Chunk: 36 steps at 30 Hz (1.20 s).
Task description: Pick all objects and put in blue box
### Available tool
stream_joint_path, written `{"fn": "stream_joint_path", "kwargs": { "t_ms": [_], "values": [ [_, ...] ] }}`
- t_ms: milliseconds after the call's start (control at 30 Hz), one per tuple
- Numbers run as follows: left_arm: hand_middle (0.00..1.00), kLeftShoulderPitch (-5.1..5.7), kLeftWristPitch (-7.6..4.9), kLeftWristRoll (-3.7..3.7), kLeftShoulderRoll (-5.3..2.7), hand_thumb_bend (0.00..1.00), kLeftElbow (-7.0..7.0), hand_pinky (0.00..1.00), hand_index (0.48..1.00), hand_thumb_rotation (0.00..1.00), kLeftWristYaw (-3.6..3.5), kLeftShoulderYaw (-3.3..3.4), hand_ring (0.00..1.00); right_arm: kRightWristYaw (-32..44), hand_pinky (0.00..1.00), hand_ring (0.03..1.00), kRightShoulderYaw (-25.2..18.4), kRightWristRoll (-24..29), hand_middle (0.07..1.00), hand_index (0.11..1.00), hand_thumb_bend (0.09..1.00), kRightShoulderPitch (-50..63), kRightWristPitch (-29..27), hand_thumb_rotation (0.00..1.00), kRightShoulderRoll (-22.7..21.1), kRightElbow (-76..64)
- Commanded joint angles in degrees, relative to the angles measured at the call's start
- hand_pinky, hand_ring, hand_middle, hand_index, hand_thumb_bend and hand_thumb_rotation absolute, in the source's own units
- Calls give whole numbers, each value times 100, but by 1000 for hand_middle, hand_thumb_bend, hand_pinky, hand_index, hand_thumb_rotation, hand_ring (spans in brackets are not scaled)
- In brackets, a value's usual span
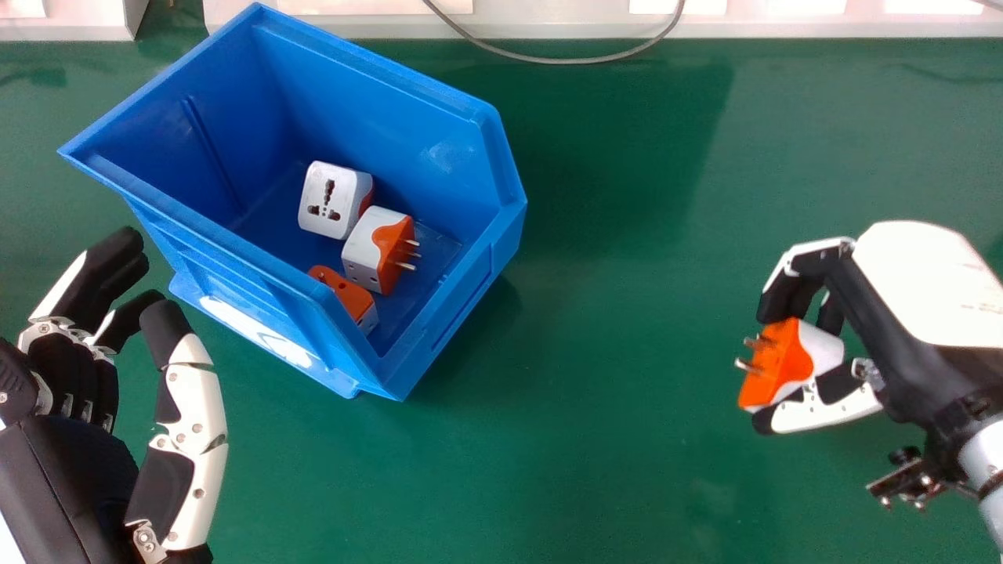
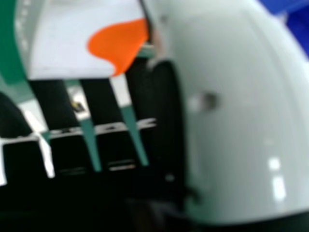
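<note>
Orange-and-white plastic plug adapter (image 1: 783, 362), pinched between thumb and fingers of the robot's right hand (image 1: 881, 325), well right of the open blue plastic box (image 1: 439, 345); carrying seems in hand, next calling for a leftward move over the box, then release

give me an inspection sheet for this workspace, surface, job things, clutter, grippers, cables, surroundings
surface: green table, flat, with faint marks
job's things: blue box set askew on the table; inside, a white adapter, a pronged adapter and an orange-topped adapter; held adapter outside the box, prongs exposed
clutter: nothing seen
grippers: right hand grips the held adapter, off to the box's right; left hand open beside the box, holding nothing
cables: grey cable looping over the table's far edge
surroundings: white frame along the far edge
</note>
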Motion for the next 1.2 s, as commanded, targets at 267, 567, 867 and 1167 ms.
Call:
{"fn": "stream_joint_path", "kwargs": {
  "t_ms": [267,567,867,1167],
  "values": [
    [724,-35,-80,49,-442,241,-33,678,744,0,46,-27,737,-456,361,434,-32,91,522,504,505,-500,-587,0,210,-46],
    [727,-127,-72,30,-433,235,16,682,747,0,44,11,739,-1193,313,447,190,81,550,523,493,-1079,-1292,0,634,348],
    [723,-289,-48,127,-459,244,132,677,745,0,83,139,735,-1636,297,431,907,91,548,524,492,-1794,-1718,0,1510,661],
    [723,-497,-22,271,-476,253,179,673,741,0,142,296,732,-1669,330,430,1783,-88,521,524,496,-3276,-1397,0,2594,1685]
  ]
}}
